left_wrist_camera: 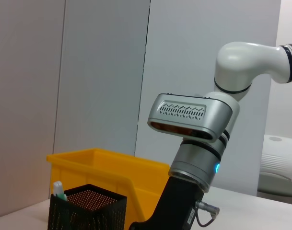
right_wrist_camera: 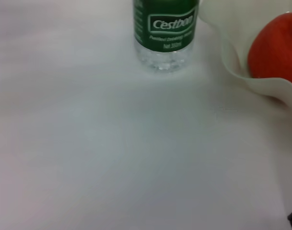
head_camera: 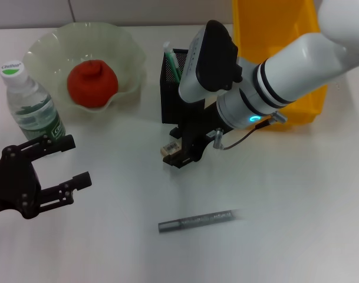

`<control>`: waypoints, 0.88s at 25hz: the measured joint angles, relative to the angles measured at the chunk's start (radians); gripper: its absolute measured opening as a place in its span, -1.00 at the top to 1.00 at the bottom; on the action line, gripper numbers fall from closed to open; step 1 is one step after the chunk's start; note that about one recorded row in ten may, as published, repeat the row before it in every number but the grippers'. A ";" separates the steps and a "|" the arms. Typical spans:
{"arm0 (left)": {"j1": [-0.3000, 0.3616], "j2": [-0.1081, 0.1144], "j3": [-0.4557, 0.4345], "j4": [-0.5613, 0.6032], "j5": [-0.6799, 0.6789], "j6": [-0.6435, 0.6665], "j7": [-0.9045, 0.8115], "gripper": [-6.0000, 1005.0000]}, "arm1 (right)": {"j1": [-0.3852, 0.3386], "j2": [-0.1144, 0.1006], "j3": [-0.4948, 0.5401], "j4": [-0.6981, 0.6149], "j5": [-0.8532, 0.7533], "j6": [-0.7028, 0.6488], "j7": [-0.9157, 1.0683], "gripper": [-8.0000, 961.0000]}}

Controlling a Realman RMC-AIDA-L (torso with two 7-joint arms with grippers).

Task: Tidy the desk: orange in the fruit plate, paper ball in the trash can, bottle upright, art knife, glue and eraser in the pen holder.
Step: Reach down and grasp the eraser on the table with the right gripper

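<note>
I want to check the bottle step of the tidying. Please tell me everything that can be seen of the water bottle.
The bottle is clear plastic with a white cap and a green label; the right wrist view shows white lettering on that label. It stands upright on the white table, its base flat on the surface, just beside the fruit plate on the robot's left. Whether the two touch cannot be told. The left gripper is nearer the robot, open and apart from it. Nothing grips the bottle.
</note>
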 joint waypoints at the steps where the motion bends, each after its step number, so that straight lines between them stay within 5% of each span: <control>1: -0.001 0.000 0.000 0.000 0.000 0.000 0.000 -0.53 | 0.001 0.000 -0.003 0.003 0.005 0.001 -0.002 -0.32; 15: -0.004 -0.003 0.000 0.000 0.000 -0.002 0.000 -0.53 | -0.001 0.000 -0.014 0.007 0.010 0.015 -0.005 -0.31; 22: -0.004 -0.003 0.000 0.000 0.000 -0.002 0.000 -0.53 | -0.003 0.000 -0.015 0.010 0.010 0.021 -0.008 -0.03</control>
